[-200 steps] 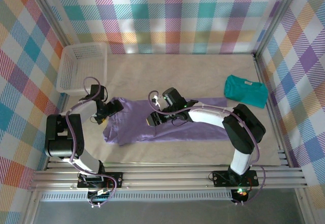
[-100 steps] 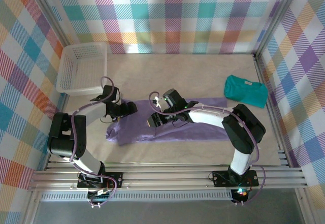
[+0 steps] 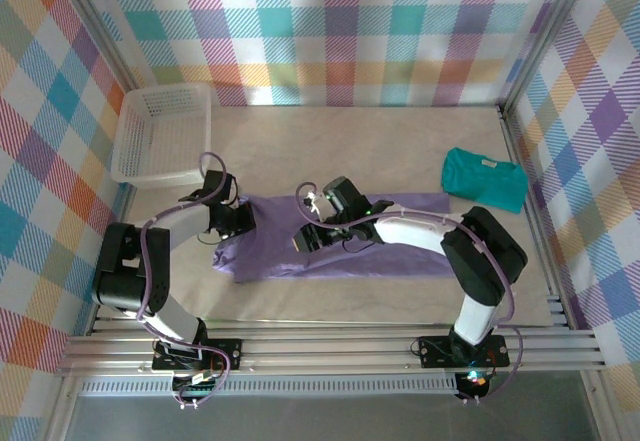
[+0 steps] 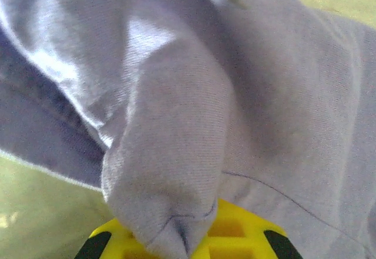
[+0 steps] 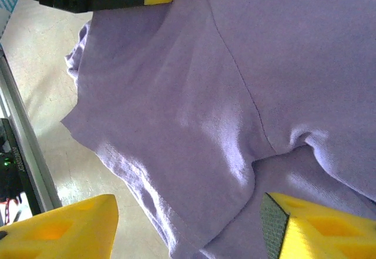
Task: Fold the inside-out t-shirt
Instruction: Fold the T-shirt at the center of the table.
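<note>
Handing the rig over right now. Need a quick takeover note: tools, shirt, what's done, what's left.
Left tool: shut on the left end of the lavender t-shirt, fabric bunched in its grip.
Right tool: open, low over the shirt's middle, gripping nothing.
Shirt: a long narrow band across the table. The teal t-shirt at right and the white basket at far left lie apart from it.
Done: apparently narrowed lengthwise.
Left: fold the ends in.

Beige, faintly veined tabletop (image 3: 330, 141), flat and evenly lit. White basket (image 3: 160, 136) standing at far left corner. Lavender t-shirt (image 3: 270, 251) spread crosswise over the middle, left end bunched and creased, near the basket but not touching. Teal t-shirt (image 3: 485, 179) folded at right side, close beside the lavender garment's far right end; contact not determinable.
</note>
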Controlling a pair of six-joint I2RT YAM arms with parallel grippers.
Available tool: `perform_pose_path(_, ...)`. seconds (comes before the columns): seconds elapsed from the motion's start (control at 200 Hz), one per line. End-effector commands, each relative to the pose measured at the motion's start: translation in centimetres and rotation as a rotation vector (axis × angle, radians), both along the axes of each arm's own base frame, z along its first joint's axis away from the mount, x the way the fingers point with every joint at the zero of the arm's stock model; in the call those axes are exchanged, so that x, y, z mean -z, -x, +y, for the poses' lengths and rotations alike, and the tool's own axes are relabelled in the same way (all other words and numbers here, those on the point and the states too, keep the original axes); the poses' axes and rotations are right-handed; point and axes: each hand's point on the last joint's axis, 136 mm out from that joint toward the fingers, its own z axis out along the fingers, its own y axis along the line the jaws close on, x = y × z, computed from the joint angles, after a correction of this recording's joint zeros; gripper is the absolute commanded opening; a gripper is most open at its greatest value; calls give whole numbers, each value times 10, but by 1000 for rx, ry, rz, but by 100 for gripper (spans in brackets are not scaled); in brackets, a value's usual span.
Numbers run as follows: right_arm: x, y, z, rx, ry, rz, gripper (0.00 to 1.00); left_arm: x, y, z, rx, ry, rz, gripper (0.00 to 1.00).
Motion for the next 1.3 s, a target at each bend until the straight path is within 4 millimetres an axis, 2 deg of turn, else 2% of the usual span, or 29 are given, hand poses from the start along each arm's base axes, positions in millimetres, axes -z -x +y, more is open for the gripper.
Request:
perform_pose_path(0.0,-17,-2,-18,23,7,-37,66,-30,3,35,-75,-196,9,0)
perform_pose_path(0.175,-32,-13,-50,104,3,-41,66,-84,17,85,-129,-478,40,0)
perform_pose_path(0.33,-45,-34,-87,227,25,-41,67,-140,19,129,-128,-773,61,0)
perform_pose_path(0.445,-42,-53,-114,333,114,-36,68,-180,20,164,-142,-1029,104,0)
perform_pose_path(0.535,-32,-63,-119,364,165,-34,67,-200,17,177,-152,-1113,110,0)
perform_pose_path(0.635,-19,-72,-100,333,131,24,65,-206,8,174,-136,-1105,99,0)
perform_pose_path(0.715,-16,-77,-75,281,35,77,60,-208,4,172,-123,-1105,99,0)
perform_pose_path(0.795,-13,-82,-60,253,-1,87,58,-209,1,170,-115,-1098,94,0)
perform_pose_path(1.03,3,-92,-56,243,53,104,58,-203,-6,147,-80,-1033,73,0)
perform_pose_path(1.23,17,-97,-57,248,104,123,55,-194,-7,105,-12,-941,47,0)
perform_pose_path(1.3,23,-100,-57,256,122,137,54,-190,-8,81,19,-886,31,0)
